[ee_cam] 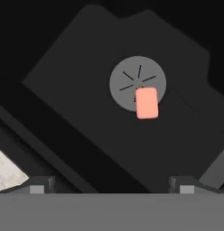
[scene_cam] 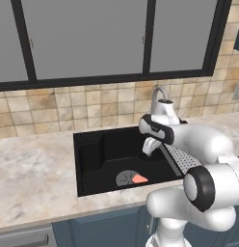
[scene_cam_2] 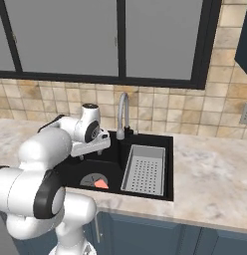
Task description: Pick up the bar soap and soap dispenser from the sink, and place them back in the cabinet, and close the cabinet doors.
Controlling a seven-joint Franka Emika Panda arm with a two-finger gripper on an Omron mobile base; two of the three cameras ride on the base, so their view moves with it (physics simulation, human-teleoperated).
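Observation:
The salmon-pink bar soap [scene_cam: 139,179] [scene_cam_2: 101,184] [ee_cam: 146,103] lies flat on the floor of the black sink [scene_cam: 90,154] [scene_cam_2: 168,164], overlapping the edge of the round grey drain [ee_cam: 132,76]. My gripper [scene_cam: 148,145] [scene_cam_2: 90,151] [ee_cam: 111,187] hangs over the basin above the soap, open, with nothing between its fingertips [ee_cam: 41,185]. The soap dispenser is out of view. A dark blue corner of the cabinet [scene_cam_2: 243,40] shows at the upper right. I cannot make out that cabinet's doors.
A grey perforated tray [scene_cam: 181,157] [scene_cam_2: 144,169] fills the sink's right side, and the curved silver faucet [scene_cam: 160,94] [scene_cam_2: 123,114] rises behind it. Marble counter [scene_cam: 30,173] [scene_cam_2: 215,179] lies on both sides. Grey black-framed windows [scene_cam: 87,34] stand above the tiled wall.

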